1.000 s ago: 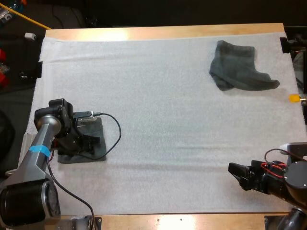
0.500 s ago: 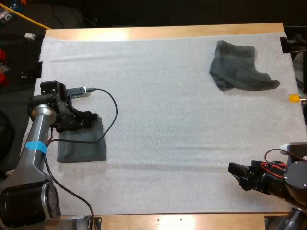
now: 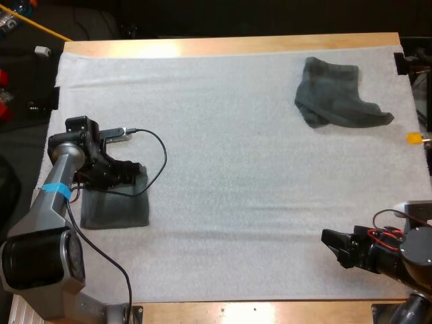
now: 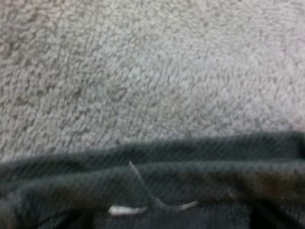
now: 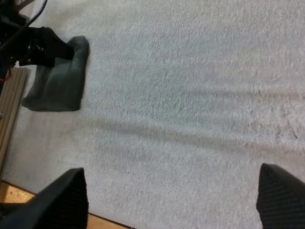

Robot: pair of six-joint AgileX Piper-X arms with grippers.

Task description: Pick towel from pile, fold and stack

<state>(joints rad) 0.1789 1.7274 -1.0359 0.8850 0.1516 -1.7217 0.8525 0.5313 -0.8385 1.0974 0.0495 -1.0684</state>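
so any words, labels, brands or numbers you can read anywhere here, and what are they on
No text can be read in any of the views.
White tag on the folded towel: it may carry print, but it is too blurred to read.
Crumpled towel: no lettering shows.
Mat: plain, no marks or signs.

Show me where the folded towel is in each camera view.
High view: folded towel at the left side of the white mat, left gripper at the towel's far edge.
Left wrist view: towel edge close up against the mat.
Right wrist view: towel beside the left gripper.
Shared landmark: the white mat.
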